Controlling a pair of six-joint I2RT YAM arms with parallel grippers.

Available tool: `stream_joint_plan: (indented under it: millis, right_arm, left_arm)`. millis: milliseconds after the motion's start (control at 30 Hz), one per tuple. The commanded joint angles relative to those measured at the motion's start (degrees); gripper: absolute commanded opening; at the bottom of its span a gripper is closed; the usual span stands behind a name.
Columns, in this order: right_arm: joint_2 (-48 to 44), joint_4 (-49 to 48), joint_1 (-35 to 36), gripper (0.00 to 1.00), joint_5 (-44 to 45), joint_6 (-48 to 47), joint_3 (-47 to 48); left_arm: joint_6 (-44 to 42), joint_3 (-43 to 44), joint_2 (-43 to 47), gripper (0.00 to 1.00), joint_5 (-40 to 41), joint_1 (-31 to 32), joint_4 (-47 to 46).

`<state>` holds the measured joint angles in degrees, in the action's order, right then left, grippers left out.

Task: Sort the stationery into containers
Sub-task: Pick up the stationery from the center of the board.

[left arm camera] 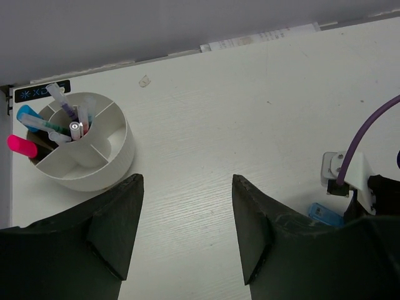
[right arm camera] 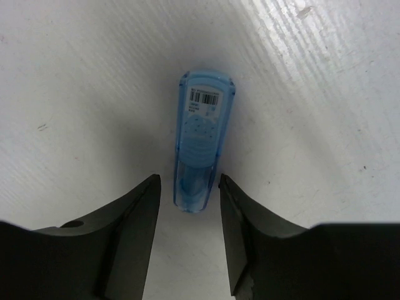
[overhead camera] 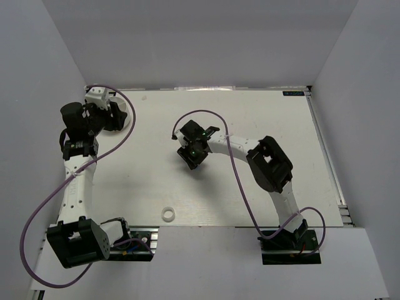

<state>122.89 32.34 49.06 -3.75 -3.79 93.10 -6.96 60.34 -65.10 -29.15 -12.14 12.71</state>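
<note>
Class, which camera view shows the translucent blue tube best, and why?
The right wrist view: the translucent blue tube lies mid-frame, sharp and unobstructed. The left wrist view shows only a blue sliver; the top external view does not show it.

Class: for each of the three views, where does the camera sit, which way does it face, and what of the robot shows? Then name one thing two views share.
Top external: above and behind the bases, looking down on the table; left arm and right arm show.
Left wrist: on the left arm, looking across the table at the white tub; left fingers at bottom.
Right wrist: on the right arm, looking down at the blue tube; right fingers flank its near end.
Shared: the blue tube shows in both wrist views.
</note>
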Motion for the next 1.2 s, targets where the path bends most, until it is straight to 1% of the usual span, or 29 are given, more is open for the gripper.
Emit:
stream_joint_plan:
  millis: [0, 67, 133, 233, 267, 300, 367, 400, 467, 500, 567, 600, 700, 800, 833, 867, 900, 1000, 1067, 1167]
  right_arm:
    - [0.2, -2.9, 0.2, 0.48, 1.9, -0.9, -2.1]
    - [-0.1, -3.7, 0.2, 0.44, 2.3, -1.1, -2.8]
    - [-0.9, -4.9, 0.4, 0.42, 2.9, -1.5, -4.2]
    - [-2.8, -6.6, 0.6, 0.31, 2.7, -2.1, -6.4]
    - [-3.4, -7.7, 0.4, 0.21, 2.4, -2.5, -7.0]
    - [-4.5, -8.2, 0.5, 0.15, 1.6, -2.8, -7.7]
    - [-6.0, -9.6, 0.3, 0.03, 0.2, -3.8, -7.9]
    - [-7.9, -9.9, 0.4, 0.01, -1.3, -4.1, -8.1]
    - [-10.4, -11.9, 0.0, 0.00, -2.7, -5.5, -9.1]
    - [-13.2, -13.1, 0.1, 0.00, -5.2, -6.0, -10.0]
    - [-16.4, -15.7, -0.1, 0.00, -7.9, -7.2, -13.6]
    - [-18.5, -17.6, 0.0, 0.00, -8.8, -8.1, -14.6]
    - [-22.0, -19.9, -0.1, 0.00, -9.3, -8.5, -16.7]
    - [-24.8, -22.8, 0.2, 0.00, -8.6, -8.7, -17.7]
    - [-25.5, -23.5, 0.1, 0.00, -8.3, -8.8, -18.0]
    - [-26.0, -24.0, 0.3, 0.00, -7.9, -8.7, -18.1]
    - [-26.6, -24.3, 0.2, 0.00, -7.9, -8.8, -18.0]
    - [-26.1, -23.6, 0.6, 0.00, -7.2, -9.4, -15.9]
    - [-25.9, -23.1, 0.6, 0.00, -6.8, -9.8, -15.1]
    - [-26.0, -23.1, 0.7, 0.00, -6.7, -10.4, -14.6]
  left_arm:
    - [2.1, -0.7, 2.3, 0.69, -1.3, 0.3, -0.9]
    - [2.9, -0.7, 2.2, 0.69, -1.7, 0.3, -0.8]
    - [3.4, -0.7, 2.2, 0.69, -2.1, 0.3, -0.8]
    - [3.6, -0.3, 1.3, 0.68, -3.0, 0.3, 0.2]
    - [3.7, 0.1, 0.7, 0.68, -3.5, 0.8, 0.6]
    - [4.1, 0.8, 0.2, 0.68, -3.7, 0.8, 1.0]
    - [5.0, 1.7, -1.7, 0.67, -6.2, 1.3, 2.1]
    - [5.3, 2.8, -2.4, 0.67, -7.3, 1.9, 2.6]
    - [5.8, 4.0, -5.1, 0.66, -10.7, 2.6, 4.7]
    - [6.2, 5.1, -6.2, 0.66, -11.8, 2.6, 5.9]
    - [5.8, 5.9, -9.5, 0.65, -15.8, 4.2, 10.7]
    - [5.7, 5.8, -10.1, 0.63, -17.4, 4.2, 11.7]
    - [5.3, 2.0, -9.8, 0.62, -23.1, 7.9, 12.9]
    - [6.3, 0.2, -9.8, 0.62, -24.9, 9.1, 13.2]
    - [6.3, -0.1, -10.1, 0.62, -25.2, 10.5, 14.3]
    - [6.3, -0.3, -10.4, 0.62, -26.8, 11.0, 14.3]
    - [9.2, -0.5, -10.4, 0.62, -27.4, 11.5, 13.7]
    - [12.3, -1.1, -11.4, 0.63, -30.0, 13.0, 12.4]
    - [12.8, -0.7, -12.5, 0.62, -30.1, 14.8, 12.9]
    - [13.6, 0.0, -12.9, 0.62, -29.2, 15.6, 11.6]
